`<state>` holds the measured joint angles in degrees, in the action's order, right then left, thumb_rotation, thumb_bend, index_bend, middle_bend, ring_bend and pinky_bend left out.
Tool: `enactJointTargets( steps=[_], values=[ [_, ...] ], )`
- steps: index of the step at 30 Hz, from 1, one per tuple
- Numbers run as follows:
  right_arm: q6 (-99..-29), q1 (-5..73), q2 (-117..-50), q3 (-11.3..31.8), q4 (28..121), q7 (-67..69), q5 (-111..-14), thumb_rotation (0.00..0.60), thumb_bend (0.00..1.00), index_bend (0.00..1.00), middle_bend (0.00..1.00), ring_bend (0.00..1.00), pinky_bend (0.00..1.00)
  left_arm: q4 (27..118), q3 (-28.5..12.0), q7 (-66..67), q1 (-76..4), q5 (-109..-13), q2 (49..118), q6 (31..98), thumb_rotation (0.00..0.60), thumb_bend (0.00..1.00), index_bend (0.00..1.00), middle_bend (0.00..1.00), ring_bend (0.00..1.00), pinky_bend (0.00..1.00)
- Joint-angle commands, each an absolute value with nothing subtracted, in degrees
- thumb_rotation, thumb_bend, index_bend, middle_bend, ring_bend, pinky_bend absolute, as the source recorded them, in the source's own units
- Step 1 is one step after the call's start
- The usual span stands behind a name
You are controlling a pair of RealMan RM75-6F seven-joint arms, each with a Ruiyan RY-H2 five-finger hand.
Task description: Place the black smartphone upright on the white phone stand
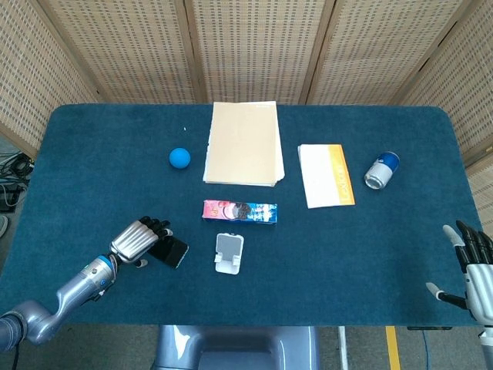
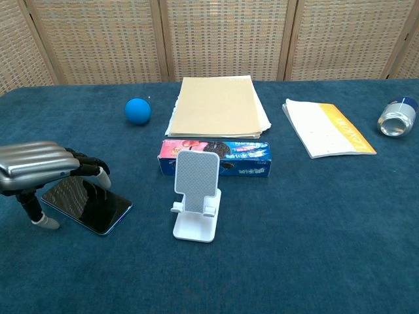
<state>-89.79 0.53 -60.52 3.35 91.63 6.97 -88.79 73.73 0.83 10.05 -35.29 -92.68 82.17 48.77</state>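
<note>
The black smartphone [image 1: 175, 252] [image 2: 95, 209] lies flat on the blue table cloth, left of the white phone stand [image 1: 229, 253] [image 2: 195, 194], which stands upright with nothing on it. My left hand [image 1: 137, 240] [image 2: 39, 169] arches over the phone's left half, with its fingers [image 2: 91, 166] curved down above the screen. Its thumb reaches down past the phone's near left corner. I cannot make out a closed grip. My right hand [image 1: 471, 266] stays at the table's front right corner with fingers spread and nothing in it; only the head view shows it.
A cookie box [image 1: 239, 210] [image 2: 222, 159] lies just behind the stand. Farther back are a blue ball [image 1: 179, 158] [image 2: 137, 110], a tan folder [image 1: 243, 142], a white and orange booklet [image 1: 326, 175] and a tipped can [image 1: 381, 170].
</note>
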Motion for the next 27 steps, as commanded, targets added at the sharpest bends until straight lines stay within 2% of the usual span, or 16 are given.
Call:
enactJointTargets(
  steps=[1,9,16,23,27],
  values=[
    [-89.8,0.5,-60.5,3.4,91.6,7.1,-88.8,0.6,0.0,0.04,0.0,0.0,0.0,74.2,0.7,11.3,-35.9,-91.7,82.4,48.0,0.6,0.12,0.24,0.17,0.22,0.25],
    [-89.5,0.6,-60.6,3.4,91.5,7.0,-88.6,0.6,0.0,0.04,0.0,0.0,0.0,74.9,0.6,14.3,-37.3,-89.9,83.2,46.7,0.6,0.12,0.28,0.2,0.24,0.27],
    [-89.4,0.7,-60.6,3.5,91.4,6.9,-88.3,0.6,0.0,0.04,0.0,0.0,0.0,73.0,1.1,14.7,-38.1,-90.2,84.9,47.4,0.6,0.12,0.39,0.3,0.32,0.32],
    [-89.5,0.6,-60.6,3.5,91.4,7.2,-88.4,0.6,0.0,0.05,0.0,0.0,0.0,71.0,2.1,13.1,-38.1,-91.3,85.9,49.1,0.6,0.13,0.54,0.44,0.44,0.38],
    [-89.6,0.6,-60.6,3.4,91.4,7.2,-88.5,0.6,0.0,0.05,0.0,0.0,0.0,70.6,2.4,12.3,-38.0,-91.7,85.6,50.1,0.6,0.12,0.57,0.48,0.47,0.41]
  ],
)
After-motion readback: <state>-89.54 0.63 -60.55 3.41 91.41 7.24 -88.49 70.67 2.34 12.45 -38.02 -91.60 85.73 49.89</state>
